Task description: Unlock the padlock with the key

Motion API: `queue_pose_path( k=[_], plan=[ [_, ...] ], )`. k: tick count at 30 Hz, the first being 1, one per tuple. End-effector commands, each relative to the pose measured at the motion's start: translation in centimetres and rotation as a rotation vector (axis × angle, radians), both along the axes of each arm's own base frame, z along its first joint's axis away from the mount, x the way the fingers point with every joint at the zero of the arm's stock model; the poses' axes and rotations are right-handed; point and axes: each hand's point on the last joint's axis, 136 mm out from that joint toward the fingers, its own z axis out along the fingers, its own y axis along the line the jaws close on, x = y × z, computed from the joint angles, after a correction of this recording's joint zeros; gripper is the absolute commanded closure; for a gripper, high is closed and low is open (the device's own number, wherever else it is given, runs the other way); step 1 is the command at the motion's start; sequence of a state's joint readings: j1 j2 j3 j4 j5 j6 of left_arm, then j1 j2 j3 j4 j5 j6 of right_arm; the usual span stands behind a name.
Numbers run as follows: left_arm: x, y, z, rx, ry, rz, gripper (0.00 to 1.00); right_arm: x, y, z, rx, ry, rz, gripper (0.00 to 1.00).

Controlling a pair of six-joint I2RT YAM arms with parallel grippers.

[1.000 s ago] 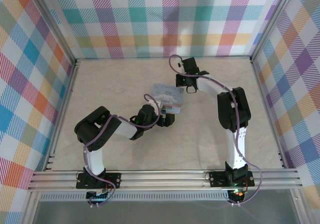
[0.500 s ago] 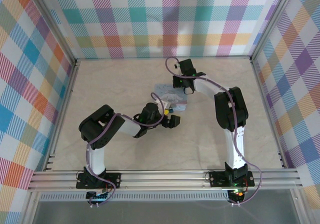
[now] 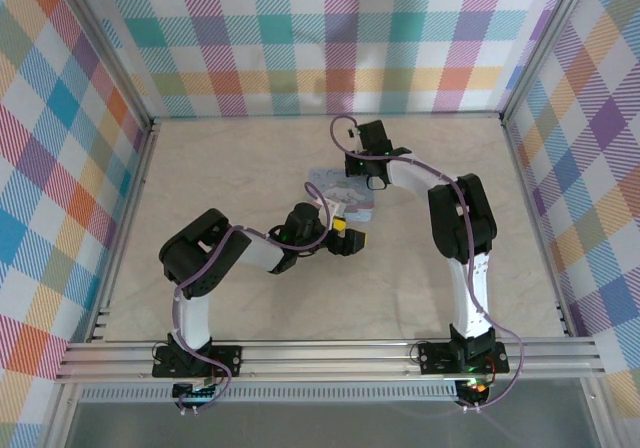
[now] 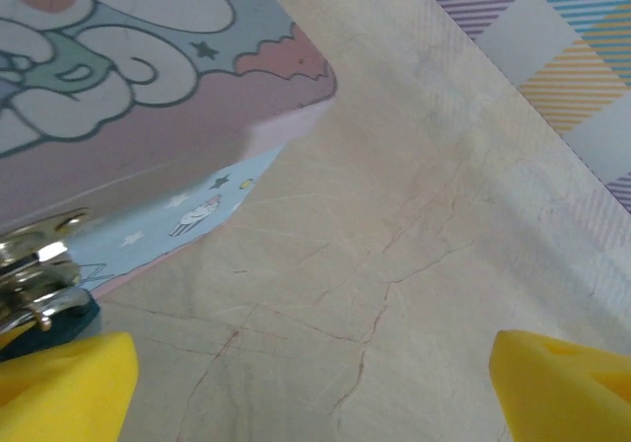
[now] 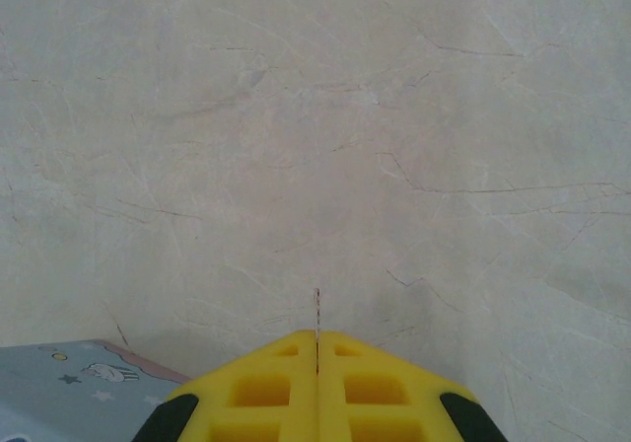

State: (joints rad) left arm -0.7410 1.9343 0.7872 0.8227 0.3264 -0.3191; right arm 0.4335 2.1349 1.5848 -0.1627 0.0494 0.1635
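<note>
The left gripper (image 4: 315,393) stands wide open and empty, low over the worktop (image 4: 414,225). The padlock (image 4: 81,308) hangs from the box (image 4: 148,116) hasp (image 4: 35,264), just beside 1 of its fingers. The right gripper (image 5: 316,348), at the box's far right edge, is closed on the key (image 5: 316,314). Centre the left gripper on the padlock's body, keyhole clear, before closing.

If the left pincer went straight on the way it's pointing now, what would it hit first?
The left pincer would most likely meet bare table first; the cartoon box lies left of that line, though depth is unclear.
</note>
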Motion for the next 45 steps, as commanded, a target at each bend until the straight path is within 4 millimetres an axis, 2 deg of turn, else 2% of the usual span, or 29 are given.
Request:
queue_pose_path(
  k=[1,6,10,17,22,26,30,35,38,45],
  plan=[
    [0.9,1.5,0.5,-0.001,-0.032,0.080,0.07,-2.3,0.0,-1.5,-0.044,0.073,0.030,1.00],
    [0.7,3.7,0.4,0.051,-0.058,0.151,0.04,-2.1,0.1,-1.2,-0.055,0.077,0.040,1.00],
    [1.4,5.1,0.1,0.099,-0.075,0.223,0.04,-2.6,0.5,-1.4,-0.058,0.091,0.050,1.00],
    [1.5,5.8,0.4,0.104,-0.089,0.239,0.03,-4.6,1.3,-1.4,-0.049,0.117,0.063,1.00],
    [1.1,5.0,-0.5,0.078,-0.056,0.201,0.03,-4.8,1.4,-0.9,-0.035,0.131,0.050,1.00],
    [0.7,3.3,-1.0,0.060,-0.052,0.174,0.03,-5.0,1.9,-1.3,-0.032,0.145,0.058,1.00],
    [0.8,2.0,-1.1,0.047,-0.047,0.153,0.04,-5.1,2.2,-1.6,-0.032,0.154,0.061,1.00],
    [0.8,1.7,-0.5,0.025,-0.061,0.139,0.03,-5.1,2.3,-1.2,-0.035,0.151,0.068,1.00],
    [0.6,1.8,-0.6,0.042,-0.056,0.132,0.03,-4.5,2.0,-0.2,-0.049,0.128,0.057,1.00],
    [-0.1,2.7,-0.5,0.049,-0.056,0.126,0.01,-1.9,-0.3,4.6,-0.031,0.056,-0.034,1.00]
  ],
)
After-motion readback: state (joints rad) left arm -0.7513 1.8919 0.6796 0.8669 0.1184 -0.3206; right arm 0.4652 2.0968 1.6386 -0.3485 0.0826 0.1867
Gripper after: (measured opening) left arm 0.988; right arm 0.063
